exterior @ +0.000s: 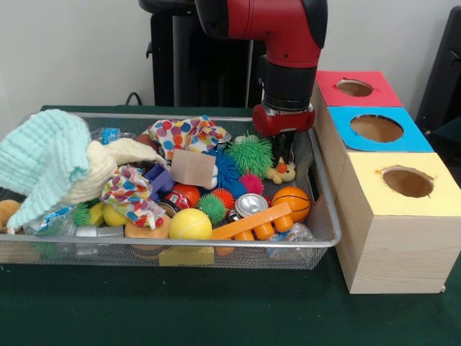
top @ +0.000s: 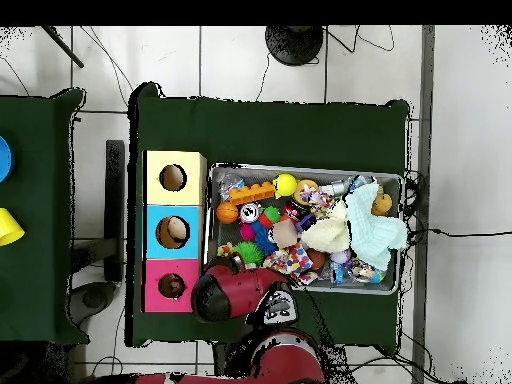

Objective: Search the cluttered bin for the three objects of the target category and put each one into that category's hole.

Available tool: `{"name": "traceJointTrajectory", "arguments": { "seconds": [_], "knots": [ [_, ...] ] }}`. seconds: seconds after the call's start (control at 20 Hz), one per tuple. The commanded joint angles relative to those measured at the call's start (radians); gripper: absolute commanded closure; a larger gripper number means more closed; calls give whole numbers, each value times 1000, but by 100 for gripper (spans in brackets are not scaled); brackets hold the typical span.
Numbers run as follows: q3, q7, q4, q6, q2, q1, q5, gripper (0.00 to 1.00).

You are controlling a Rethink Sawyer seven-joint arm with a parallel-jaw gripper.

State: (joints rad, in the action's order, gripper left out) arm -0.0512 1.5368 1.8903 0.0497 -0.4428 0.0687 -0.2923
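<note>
Even, diffuse indoor lighting, moderately bright; no single source identifiable. Soft shadow beneath the wire bin on the green worktop and beside the wooden box. Faint glare on the red arm housing and the metal can. Slight softness throughout the front view; fine detail lost in the overhead view.

A plain pale wall sits behind a table draped in dark green cloth. From overhead, the floor is light tile, black cables trail across it, and a second green-topped table stands alongside.
</note>
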Motion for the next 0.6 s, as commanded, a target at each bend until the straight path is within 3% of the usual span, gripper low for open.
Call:
{"name": "traceJointTrajectory", "arguments": {
  "seconds": [0.05, 0.2, 0.4, 0.6],
  "knots": [
    [33, 171, -103, 78, 68, 3, 26, 100],
    [46, 169, -65, 30, 7, 14, 26, 100],
    [58, 169, 29, -75, -146, 22, 39, 100],
    [57, 163, 94, -167, -253, 19, 57, 100]
  ]
}}
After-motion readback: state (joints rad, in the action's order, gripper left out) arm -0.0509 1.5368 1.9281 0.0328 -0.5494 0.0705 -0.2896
